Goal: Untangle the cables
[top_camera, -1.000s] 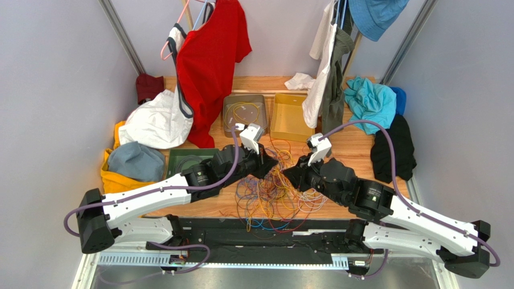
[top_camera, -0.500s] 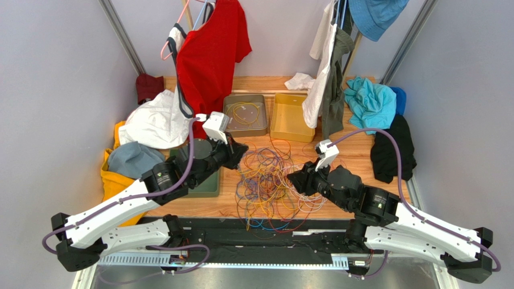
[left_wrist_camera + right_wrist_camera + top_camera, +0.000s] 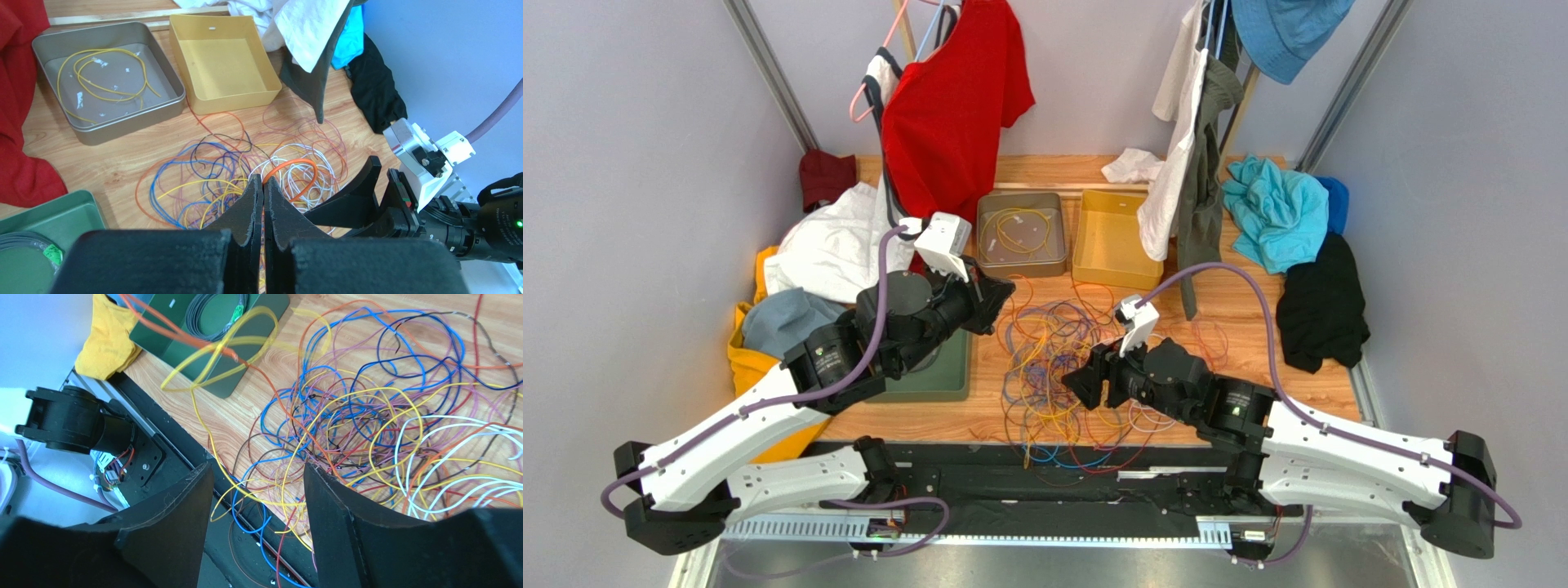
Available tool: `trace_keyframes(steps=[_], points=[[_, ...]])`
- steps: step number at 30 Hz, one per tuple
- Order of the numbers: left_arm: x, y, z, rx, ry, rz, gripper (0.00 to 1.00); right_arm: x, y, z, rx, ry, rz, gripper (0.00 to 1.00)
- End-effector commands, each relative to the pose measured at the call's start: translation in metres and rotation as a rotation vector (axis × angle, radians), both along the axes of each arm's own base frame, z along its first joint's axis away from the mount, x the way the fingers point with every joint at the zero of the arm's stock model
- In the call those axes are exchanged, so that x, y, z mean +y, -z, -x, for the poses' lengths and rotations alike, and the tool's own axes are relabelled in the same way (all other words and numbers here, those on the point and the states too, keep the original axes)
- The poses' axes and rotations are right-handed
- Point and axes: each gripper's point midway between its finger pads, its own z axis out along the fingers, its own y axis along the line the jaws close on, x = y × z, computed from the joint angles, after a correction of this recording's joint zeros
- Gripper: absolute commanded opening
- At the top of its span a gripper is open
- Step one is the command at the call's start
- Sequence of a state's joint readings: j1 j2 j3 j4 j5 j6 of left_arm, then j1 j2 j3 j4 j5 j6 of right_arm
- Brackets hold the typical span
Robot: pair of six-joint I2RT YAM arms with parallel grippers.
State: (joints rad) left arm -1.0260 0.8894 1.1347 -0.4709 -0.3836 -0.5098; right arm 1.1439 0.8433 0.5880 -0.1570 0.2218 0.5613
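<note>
The cables point(image 3: 1069, 355) lie in one loose, knotted heap on the wooden table point(image 3: 1247, 306), roughly in the middle, between the two arms. I can pick out blue, yellow, orange, purple, red and white strands looped through each other. A few of them trail over the near edge onto the black rail point(image 3: 1161, 472) where the arms are mounted.

The left arm point(image 3: 768, 417) reaches in from the left. Its jaws sit above the far left fringe of the heap, just beside the far corner of the green tray point(image 3: 934, 380). From its wrist camera the jaws are pressed flat together over the cables point(image 3: 245, 171). Whether a thin strand is pinched between them, I cannot tell.

The right arm point(image 3: 1320, 435) comes in from the right, well above the middle of the heap. Its jaws stand well apart with nothing between them, and the tangle point(image 3: 380, 416) shows on the table through the gap. In that view a yellow loop point(image 3: 221, 349) and an orange strand point(image 3: 184, 331) hang raised and out of focus, running towards the green tray point(image 3: 184, 361).

Behind the heap stand two trays side by side. The grey tray point(image 3: 987, 245) holds a few yellow wires point(image 3: 104, 67); the yellow tray point(image 3: 1109, 272) sits just right of it. A dark coil point(image 3: 215, 312) lies in the green tray. Clothes are piled around the table's edges, and a red shirt point(image 3: 952, 110) hangs at the back.
</note>
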Motion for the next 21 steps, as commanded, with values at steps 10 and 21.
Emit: trace_keyframes(steps=[10,21], points=[[-0.001,-0.025,0.002,-0.040,0.035,-0.004,0.00,0.039,-0.030,-0.009,-0.060,-0.027,-0.256,0.62],[-0.013,-0.025,0.007,-0.019,0.079,0.029,0.00,0.053,-0.056,0.000,-0.068,-0.074,-0.475,0.62]])
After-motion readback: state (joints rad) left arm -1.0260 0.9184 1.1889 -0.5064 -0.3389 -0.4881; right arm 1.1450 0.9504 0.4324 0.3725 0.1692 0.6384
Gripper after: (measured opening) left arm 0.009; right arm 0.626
